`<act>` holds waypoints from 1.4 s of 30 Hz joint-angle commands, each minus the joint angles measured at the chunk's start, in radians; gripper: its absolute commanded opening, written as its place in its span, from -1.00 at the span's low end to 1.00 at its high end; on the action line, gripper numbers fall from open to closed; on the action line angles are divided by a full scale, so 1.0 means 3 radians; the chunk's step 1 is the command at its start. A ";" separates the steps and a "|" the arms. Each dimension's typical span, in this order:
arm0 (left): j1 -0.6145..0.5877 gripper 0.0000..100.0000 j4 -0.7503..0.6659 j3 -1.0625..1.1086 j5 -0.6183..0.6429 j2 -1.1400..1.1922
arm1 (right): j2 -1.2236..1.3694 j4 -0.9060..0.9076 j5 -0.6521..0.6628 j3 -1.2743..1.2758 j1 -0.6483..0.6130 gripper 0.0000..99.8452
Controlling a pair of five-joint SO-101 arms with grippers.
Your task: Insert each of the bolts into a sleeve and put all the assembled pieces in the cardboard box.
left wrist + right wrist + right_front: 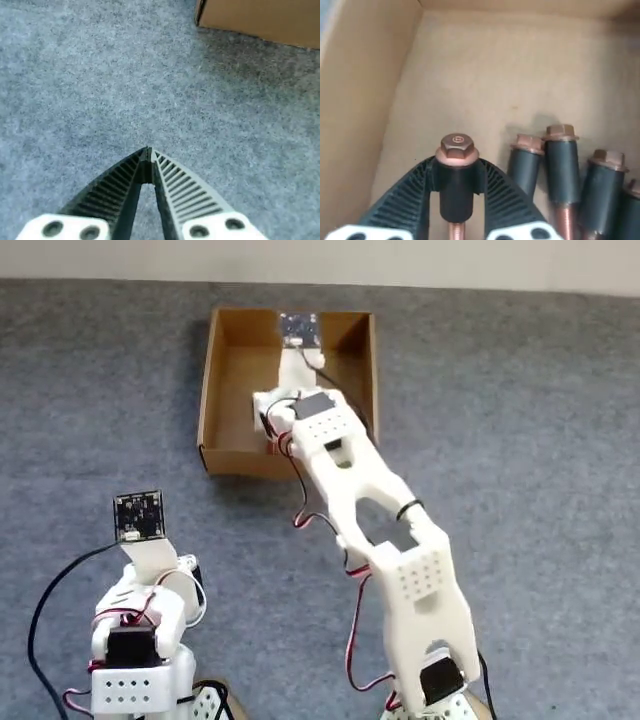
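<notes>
Right jaws tight around sleeved bolt (456, 172) — stamp illegible — in cardboard box (355, 100); left jaws together

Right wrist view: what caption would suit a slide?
Jaws clamped on a sleeved bolt inside the cardboard box, beside other sleeved bolts lying on its floor.

High camera looking down over the table (520, 390), wrist cameras close behind jaws, cardboard box (208, 390) in all three

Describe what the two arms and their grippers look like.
The left arm and right arm are white plastic with black motors. Red and white wires loop past the joints; a black cable leaves the left one. The left gripper and right gripper have black ribbed fingers on white bases.
</notes>
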 commanded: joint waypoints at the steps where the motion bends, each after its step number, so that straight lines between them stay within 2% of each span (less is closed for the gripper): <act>1: 0.0038 -0.98 0.0010 0.0064 0.0005 0.0018 | 0.0059 0.0187 -0.0031 -0.0391 -0.0013 -0.99; 9: 0.0038 -0.98 0.0010 0.0064 0.0005 0.0018 | 0.0494 0.0320 -0.0051 -0.0806 -0.0003 -0.99; 17: 0.0043 -0.98 0.0010 0.0064 0.0005 0.0018 | 0.0621 0.0422 -0.0051 -0.0831 -0.0003 -0.98; 21: 0.0043 -0.98 0.0010 0.0064 0.0005 0.0018 | 0.0611 0.0504 -0.0056 -0.0887 -0.0003 -0.80; 25: 0.0043 -0.98 0.0010 0.0064 0.0005 0.0018 | 0.0616 0.0898 -0.0031 -0.1225 0.0003 -0.67; 33: 0.0043 -0.98 0.0010 0.0064 0.0005 0.0018 | 0.0616 0.1859 -0.0031 -0.2504 0.0090 -0.67; 39: 0.0043 -0.98 0.0010 0.0064 0.0005 0.0018 | 0.0647 0.3240 -0.0026 -0.3925 -0.0003 -0.67; 42: 0.0043 -0.98 0.0010 0.0064 0.0005 0.0018 | 0.0627 0.3312 -0.0031 -0.4411 0.0064 -0.76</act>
